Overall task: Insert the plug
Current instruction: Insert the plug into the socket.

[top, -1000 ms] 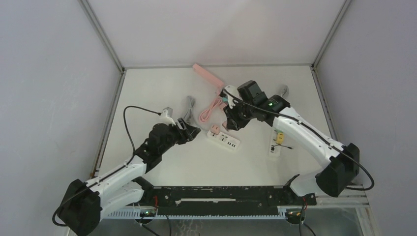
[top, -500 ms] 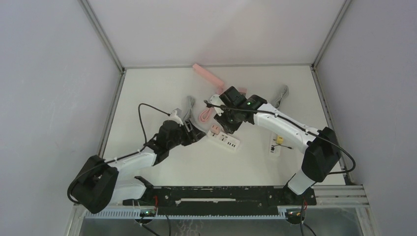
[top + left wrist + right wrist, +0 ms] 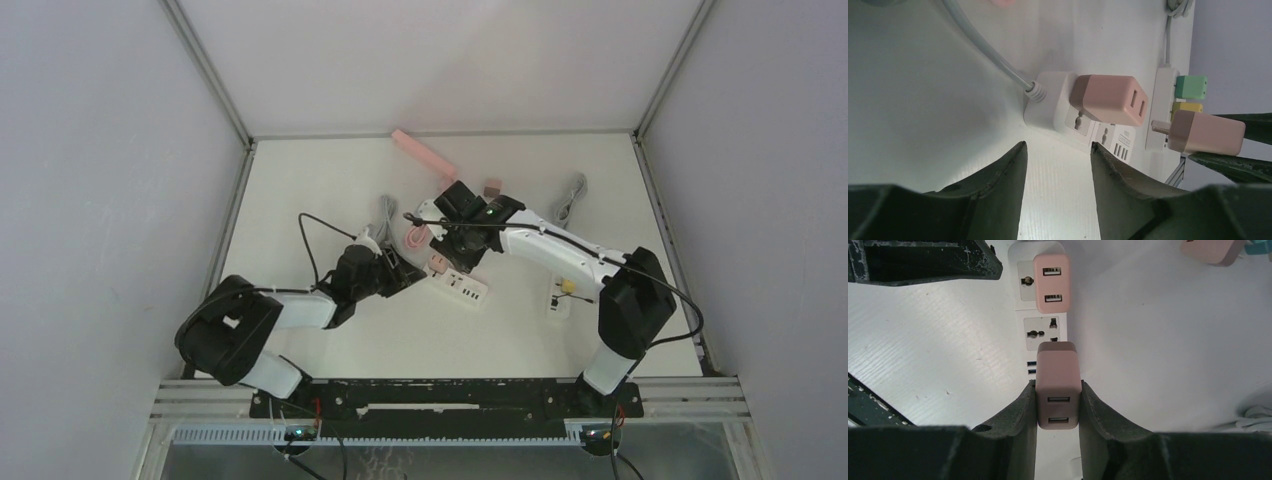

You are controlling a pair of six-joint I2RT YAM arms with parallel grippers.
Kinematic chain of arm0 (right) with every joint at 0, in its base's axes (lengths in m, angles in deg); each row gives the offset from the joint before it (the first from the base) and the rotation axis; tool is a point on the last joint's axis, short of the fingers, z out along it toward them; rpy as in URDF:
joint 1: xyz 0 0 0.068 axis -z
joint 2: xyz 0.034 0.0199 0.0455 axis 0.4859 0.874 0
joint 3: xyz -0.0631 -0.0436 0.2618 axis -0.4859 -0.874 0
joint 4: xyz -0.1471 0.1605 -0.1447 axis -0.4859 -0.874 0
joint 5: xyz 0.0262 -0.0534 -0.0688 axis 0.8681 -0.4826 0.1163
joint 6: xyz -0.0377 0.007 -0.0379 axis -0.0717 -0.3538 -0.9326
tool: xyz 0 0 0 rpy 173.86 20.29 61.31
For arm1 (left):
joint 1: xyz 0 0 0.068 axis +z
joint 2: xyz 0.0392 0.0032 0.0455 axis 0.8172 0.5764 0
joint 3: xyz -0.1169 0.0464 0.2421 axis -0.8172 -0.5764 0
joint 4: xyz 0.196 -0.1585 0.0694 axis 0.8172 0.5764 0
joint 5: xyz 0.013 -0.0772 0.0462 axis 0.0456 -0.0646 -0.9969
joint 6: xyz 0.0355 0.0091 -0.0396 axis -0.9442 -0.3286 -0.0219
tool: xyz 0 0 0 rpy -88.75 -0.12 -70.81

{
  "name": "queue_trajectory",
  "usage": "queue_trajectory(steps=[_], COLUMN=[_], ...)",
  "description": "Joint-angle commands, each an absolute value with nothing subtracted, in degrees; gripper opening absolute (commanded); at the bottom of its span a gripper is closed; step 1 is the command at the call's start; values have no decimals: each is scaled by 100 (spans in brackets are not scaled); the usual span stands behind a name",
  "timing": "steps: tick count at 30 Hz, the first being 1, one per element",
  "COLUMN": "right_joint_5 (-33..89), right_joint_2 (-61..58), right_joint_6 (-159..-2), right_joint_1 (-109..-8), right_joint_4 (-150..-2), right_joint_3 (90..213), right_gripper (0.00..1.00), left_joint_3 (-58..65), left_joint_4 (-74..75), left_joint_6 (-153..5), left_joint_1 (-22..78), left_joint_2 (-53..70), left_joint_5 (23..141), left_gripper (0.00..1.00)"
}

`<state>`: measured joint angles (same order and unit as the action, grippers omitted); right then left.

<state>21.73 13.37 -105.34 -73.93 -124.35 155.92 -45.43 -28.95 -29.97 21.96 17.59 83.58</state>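
Observation:
A white power strip (image 3: 456,284) lies mid-table, with a pink plug (image 3: 1051,282) seated in its end socket. My right gripper (image 3: 1058,386) is shut on a second, dusky-pink plug (image 3: 1058,390) with two USB ports. That plug hovers just above the strip's free socket (image 3: 1040,328), and its prongs (image 3: 1160,127) are bare. My left gripper (image 3: 1058,147) stands open and empty, low over the table. It sits just short of the strip's cable end (image 3: 1048,97).
A second white strip (image 3: 560,295) with yellow and green plugs lies at right. Behind are a pink strip (image 3: 425,155) with its coiled pink cord (image 3: 415,235), grey cables (image 3: 388,212) and a brown plug (image 3: 491,187).
My left arm has folded in, bringing its gripper up to the strip's cable end, and its jaws have narrowed. The right gripper has carried the plug down over the strip.

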Motion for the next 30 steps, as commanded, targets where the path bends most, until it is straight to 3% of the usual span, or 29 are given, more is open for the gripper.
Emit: queue_trajectory(steps=[1,18,30], right_joint_5=[2061,1916,1746], right_joint_2=[1500,1933,2051], right_joint_6=[-10743,-10841,-10858], right_joint_1=[-7457,-7486,-7546], right_joint_4=[-12116,-12057,-12443], right_joint_3=[15834,15967,16087], right_gripper=[0,0,0], left_joint_3=[-4217,-4062,-4114], left_joint_4=[-3445,-4168,-4051], left_joint_6=[-2832,-2565,-2723], left_joint_1=[2237,2477,2467], left_joint_2=[2011,3001,3053], left_joint_5=[8335,8928,8930], left_gripper=[53,37,36])
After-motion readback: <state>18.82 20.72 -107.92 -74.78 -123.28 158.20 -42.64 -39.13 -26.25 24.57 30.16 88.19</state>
